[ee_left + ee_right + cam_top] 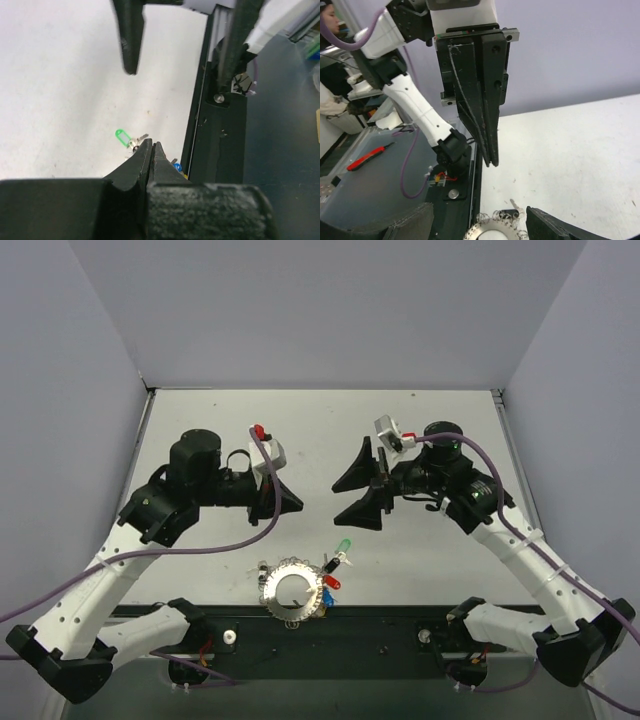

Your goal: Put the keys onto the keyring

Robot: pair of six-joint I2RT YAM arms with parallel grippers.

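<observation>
The silvery scalloped keyring [293, 590] lies flat at the table's near edge. Keys lie on and beside its right rim: a green-headed key [343, 545], a red one [331, 583] and a blue one [328, 597]. My left gripper [297, 505] is shut and empty, hovering above and behind the ring. My right gripper [337, 503] is open and empty, facing the left one. In the left wrist view my shut gripper [152, 145] sits over the green key [122, 135] and blue key [178, 167]. In the right wrist view my shut gripper [480, 210] hangs above the ring [495, 231].
The black mounting rail [380, 640] runs along the table's near edge just in front of the ring. Grey walls close in the left, right and back. A small dark-headed key [262, 568] lies at the ring's left rim.
</observation>
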